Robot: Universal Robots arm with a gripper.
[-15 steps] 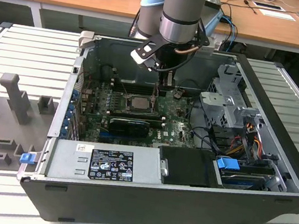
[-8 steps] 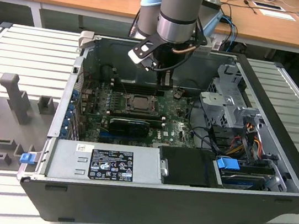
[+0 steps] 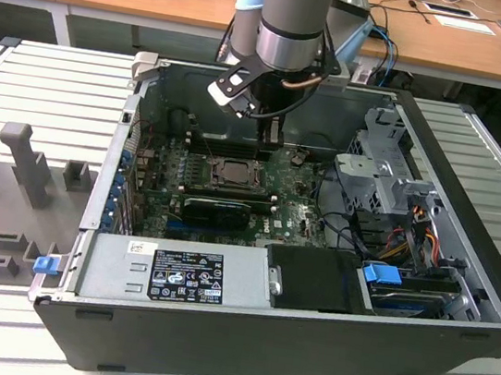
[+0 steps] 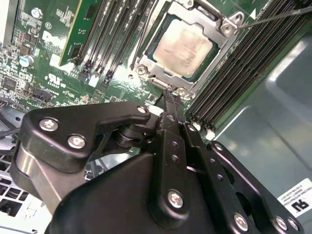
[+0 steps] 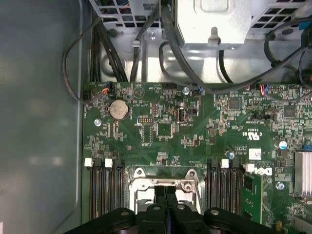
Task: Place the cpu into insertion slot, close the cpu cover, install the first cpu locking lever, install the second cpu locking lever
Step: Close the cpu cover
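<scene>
The gripper (image 4: 169, 100), clenched empty, hung at the near edge of the insertion slot (image 4: 142, 63), the cpu (image 4: 183, 44) seated directly ahead of its fingertips inside that slot, beneath the lowered cpu cover (image 4: 197, 15).

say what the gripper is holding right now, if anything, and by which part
Nothing looks held: the gripper is shut with nothing between, its tips at the edge of the cpu cover, the cpu under it.
</scene>
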